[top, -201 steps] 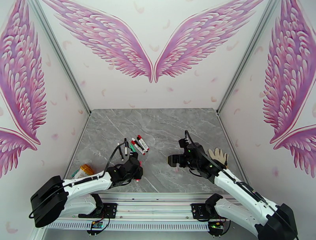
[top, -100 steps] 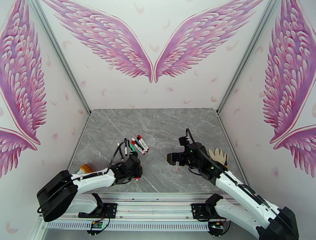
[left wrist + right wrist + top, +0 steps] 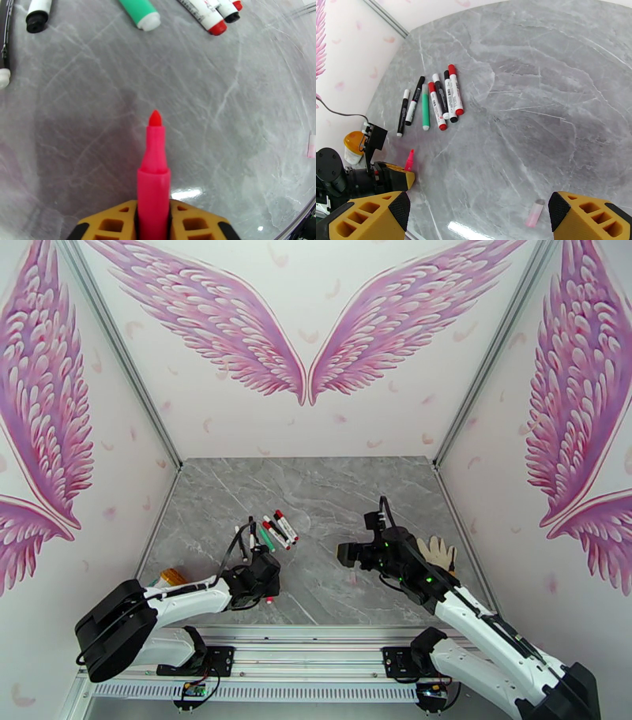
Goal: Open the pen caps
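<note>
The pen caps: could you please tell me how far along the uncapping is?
Done: the pinkish-red marker pen shows a bare tip; its pale pink cap lies loose. In hand: left gripper grips that pen, right gripper open. Left: the other seven slim pens look capped.

You have the pink-red pen (image 3: 154,177) uncapped, its pointed felt tip bare and aimed toward the far side, with the barrel clamped in the left gripper (image 3: 154,207). Its pale pink cap (image 3: 535,213) lies alone to the right, on the near side. Seven other pens (image 3: 436,106) lie side by side beyond on the left, red and black caps on.
</note>
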